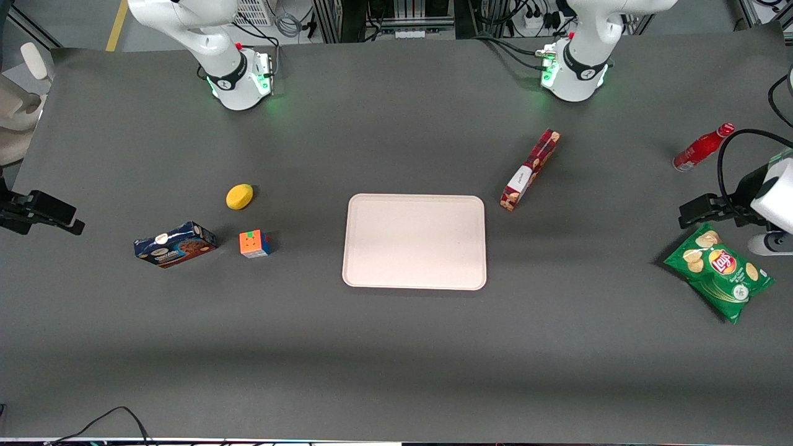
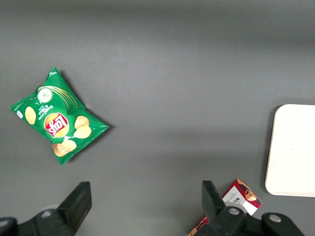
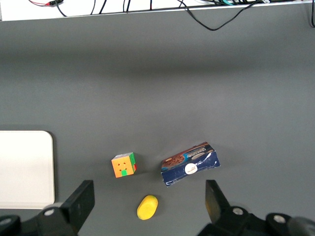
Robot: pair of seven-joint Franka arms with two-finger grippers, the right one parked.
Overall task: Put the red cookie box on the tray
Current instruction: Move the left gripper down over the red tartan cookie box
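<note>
The Lay's chip bag [image 1: 718, 271] lies nearest; the gripper [image 2: 142, 209], wide open and empty, hovers to one side of the light, stiff red cookie box [image 1: 530, 169], best pinched across its narrow sides.

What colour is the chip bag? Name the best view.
Green, with a red and yellow logo: the chip bag shows best in the left wrist view, apart from the open gripper.

Legible text: "Lay's" logo in red and yellow on the green chip bag [image 1: 718, 271], also readable in the left wrist view [image 2: 58, 124]. Small print under the logo: not legible. White label on the red box [image 1: 530, 169] bears dark print, unreadable. Blue box [image 1: 175, 243]: print unreadable.
</note>
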